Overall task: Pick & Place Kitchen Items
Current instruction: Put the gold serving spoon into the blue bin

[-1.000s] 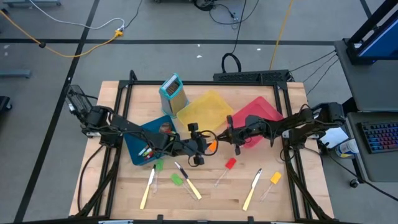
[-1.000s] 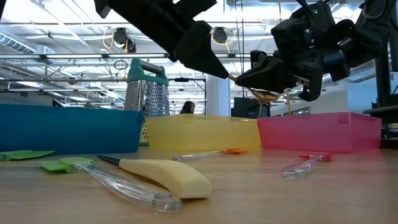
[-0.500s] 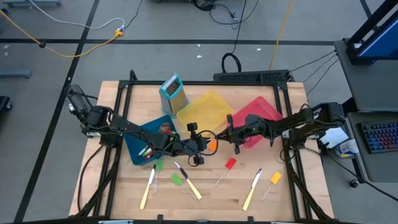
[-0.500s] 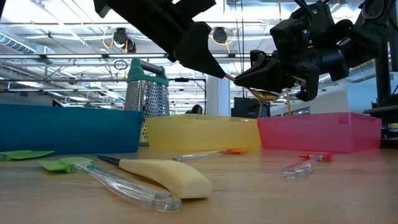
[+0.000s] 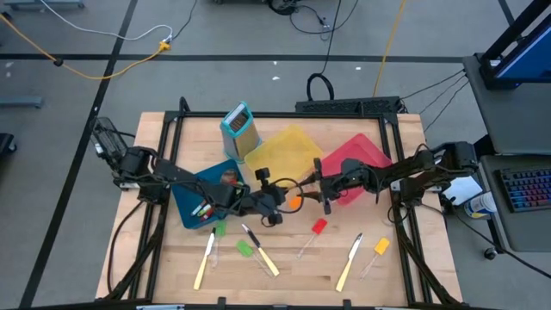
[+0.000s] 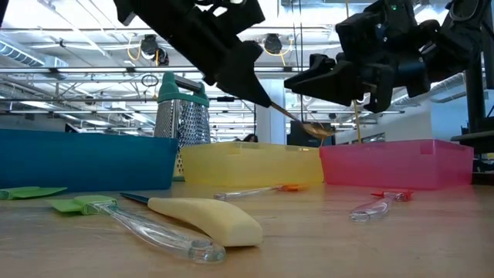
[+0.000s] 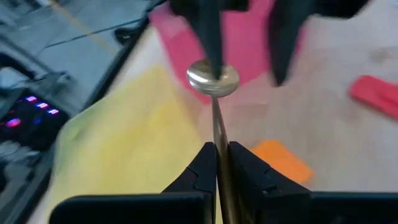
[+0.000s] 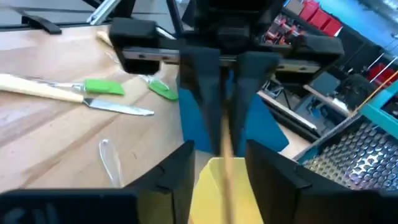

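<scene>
so the left gripper [image 7: 216, 163] has its fingers pinched tight on the handle of a metal spoon [image 6: 302, 123], holding it up in the air over the middle of the table [image 5: 293, 263], right by the yellow bin [image 5: 280, 155]. the right gripper [image 6: 302, 79] sits just past the spoon's bowl, jaws parted a bit, gripping nothing. knives and mini spatulas are scattered along the front.
</scene>
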Controlling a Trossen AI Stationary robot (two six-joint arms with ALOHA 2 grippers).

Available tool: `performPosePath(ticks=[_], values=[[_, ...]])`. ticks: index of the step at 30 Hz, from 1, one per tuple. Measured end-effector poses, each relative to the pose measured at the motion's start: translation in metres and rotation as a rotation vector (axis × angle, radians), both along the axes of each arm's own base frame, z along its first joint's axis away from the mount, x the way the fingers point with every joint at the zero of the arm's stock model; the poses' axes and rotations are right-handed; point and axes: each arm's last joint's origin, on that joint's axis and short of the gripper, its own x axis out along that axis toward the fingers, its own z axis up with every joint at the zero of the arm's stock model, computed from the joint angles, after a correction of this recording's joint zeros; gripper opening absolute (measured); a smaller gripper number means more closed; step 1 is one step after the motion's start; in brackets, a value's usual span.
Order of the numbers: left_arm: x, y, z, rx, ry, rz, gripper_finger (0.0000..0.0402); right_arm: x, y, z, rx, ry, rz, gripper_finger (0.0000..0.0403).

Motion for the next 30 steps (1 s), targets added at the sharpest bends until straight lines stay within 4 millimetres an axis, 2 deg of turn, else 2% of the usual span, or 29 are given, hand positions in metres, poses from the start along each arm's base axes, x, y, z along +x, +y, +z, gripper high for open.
performPosePath(ticks=[3,6,14,23,30], values=[[-0.001,-0.002,0.003,0.007,-0.013,0.022,0.0022,-0.001,0.003,-0.002,0.01,0.015,0.01,0.0146],[-0.005,-0.007,0.014,-0.017,-0.055,0.005,0.0025,-0.003,0.007,-0.004,0.017,0.023,0.025,0.0148],[-0.034,-0.02,0.046,-0.062,-0.045,-0.006,0.0023,-0.009,0.029,-0.01,0.005,0.034,0.113,0.0144],[-0.087,-0.029,0.06,-0.11,0.125,0.089,0.0026,-0.013,0.051,-0.018,0.152,0.162,0.165,0.0143],[-0.133,-0.034,0.073,-0.203,0.182,0.203,0.0022,-0.018,0.069,-0.023,0.282,0.266,0.201,0.0134]])
